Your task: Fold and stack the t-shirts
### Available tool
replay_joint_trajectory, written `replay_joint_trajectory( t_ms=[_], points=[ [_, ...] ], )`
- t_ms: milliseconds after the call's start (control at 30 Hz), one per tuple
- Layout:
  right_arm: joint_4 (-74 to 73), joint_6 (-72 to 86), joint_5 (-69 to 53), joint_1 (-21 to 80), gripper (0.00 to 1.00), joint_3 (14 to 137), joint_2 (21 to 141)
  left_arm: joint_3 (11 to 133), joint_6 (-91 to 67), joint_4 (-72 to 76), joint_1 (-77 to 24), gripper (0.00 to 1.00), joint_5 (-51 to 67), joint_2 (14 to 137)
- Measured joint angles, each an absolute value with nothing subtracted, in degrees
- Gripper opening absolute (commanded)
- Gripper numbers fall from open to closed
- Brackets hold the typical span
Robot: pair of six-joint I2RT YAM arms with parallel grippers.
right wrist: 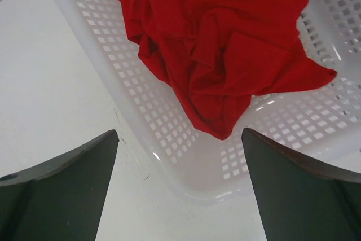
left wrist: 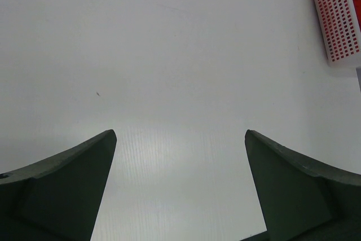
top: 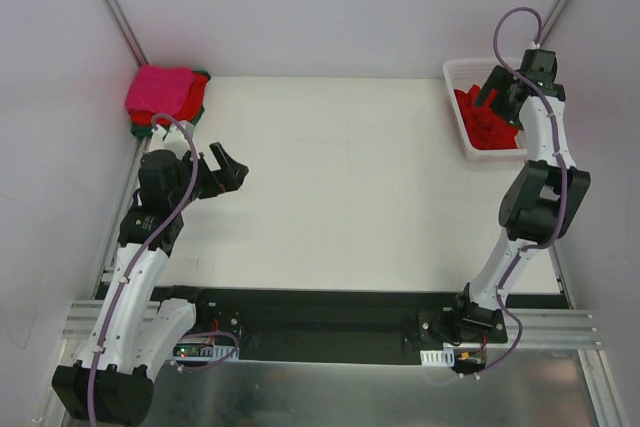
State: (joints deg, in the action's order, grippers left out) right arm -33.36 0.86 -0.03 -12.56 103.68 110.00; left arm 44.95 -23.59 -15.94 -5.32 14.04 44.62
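Basket of white lattice plastic holds crumpled red t-shirt. Right tool hangs just above basket's rim, fingers wide apart, gripping nothing. Folded t-shirt stack, hot pink on top with red and dark green beneath, lies well left of basket. Left tool is also spread and empty, over bare counter left of basket.

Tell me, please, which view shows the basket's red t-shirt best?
Right wrist: the red t-shirt lies crumpled, close up, in the basket. Top external shows it small, partly behind the right arm; left wrist, only red through lattice.
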Motion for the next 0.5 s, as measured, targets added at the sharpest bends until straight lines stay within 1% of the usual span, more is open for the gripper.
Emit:
replay_joint_trajectory(
  t_ms=[200, 500],
  points=[
    [-33.76, 0.84, -3.79, -12.56, 0.96, 110.30, 118.17, 43.57, -23.44, -16.73, -5.32, 0.99, 14.72, 42.28],
    [-34.59, 0.80, -3.36, -12.56, 0.96, 111.42, 121.86, 43.11, -23.35, -16.86, -5.32, 0.99, 14.90, 40.69]
  ],
)
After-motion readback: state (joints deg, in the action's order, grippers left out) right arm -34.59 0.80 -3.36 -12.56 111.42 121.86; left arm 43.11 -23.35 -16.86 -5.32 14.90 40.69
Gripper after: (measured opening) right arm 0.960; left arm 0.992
